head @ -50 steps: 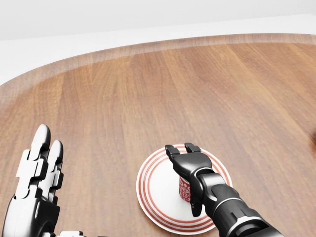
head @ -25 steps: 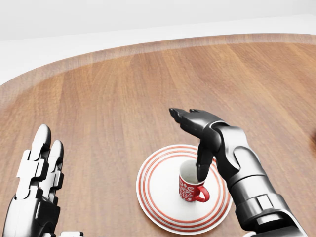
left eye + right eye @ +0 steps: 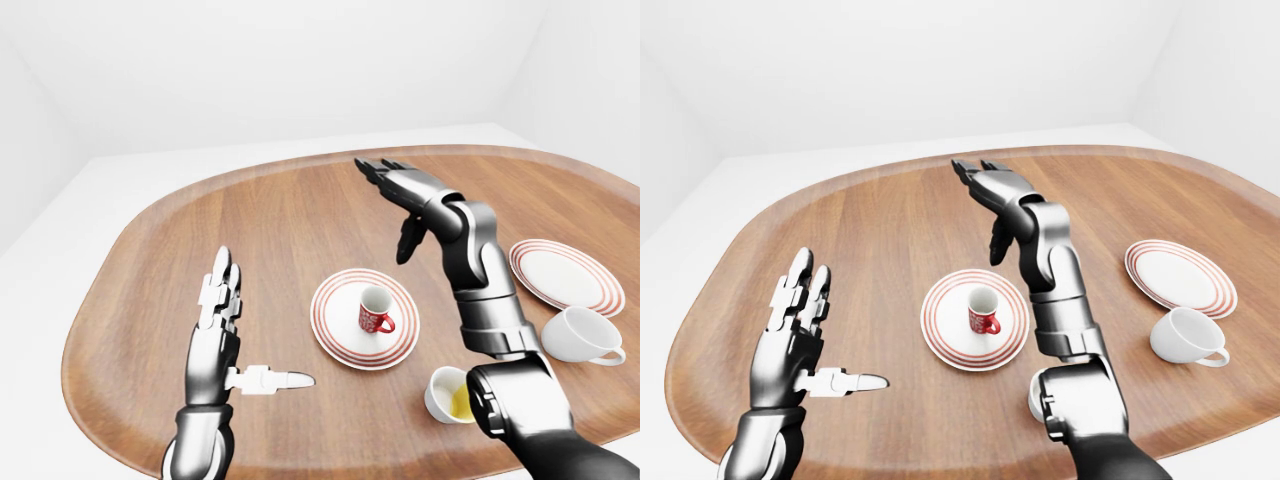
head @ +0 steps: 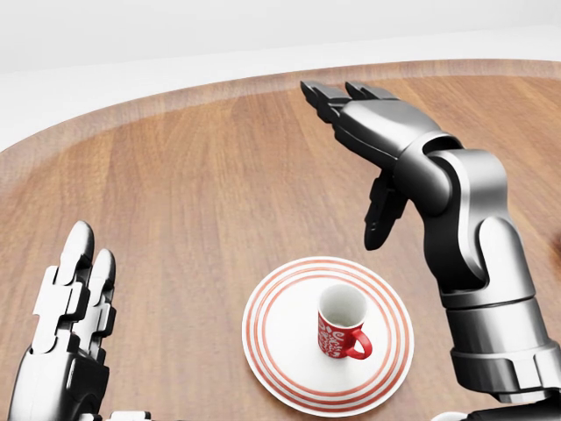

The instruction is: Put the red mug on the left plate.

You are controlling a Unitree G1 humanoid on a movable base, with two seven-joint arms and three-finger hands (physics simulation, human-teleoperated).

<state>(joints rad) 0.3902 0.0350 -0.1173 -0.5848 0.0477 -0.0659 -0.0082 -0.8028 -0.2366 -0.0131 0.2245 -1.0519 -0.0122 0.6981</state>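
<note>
The red mug (image 4: 341, 330) stands upright on the left plate (image 4: 280, 338), a white plate with red rings, its handle pointing to the right in the head view. It also shows in the left-eye view (image 3: 374, 310). My right hand (image 4: 355, 140) is open and empty, raised above and beyond the mug, fingers spread, thumb hanging down. My left hand (image 3: 225, 320) is open and flat at the lower left, thumb out to the right, well left of the plate.
A second red-ringed plate (image 3: 565, 275) lies at the right. A white mug (image 3: 580, 335) stands upright below it. A white and yellow mug (image 3: 450, 393) sits by my right arm. The wooden table (image 3: 150, 270) is oval.
My right hand has let go of the red mug and risen away from it, up and beyond the plate. The mug stays upright on the plate. The left hand has not moved.
</note>
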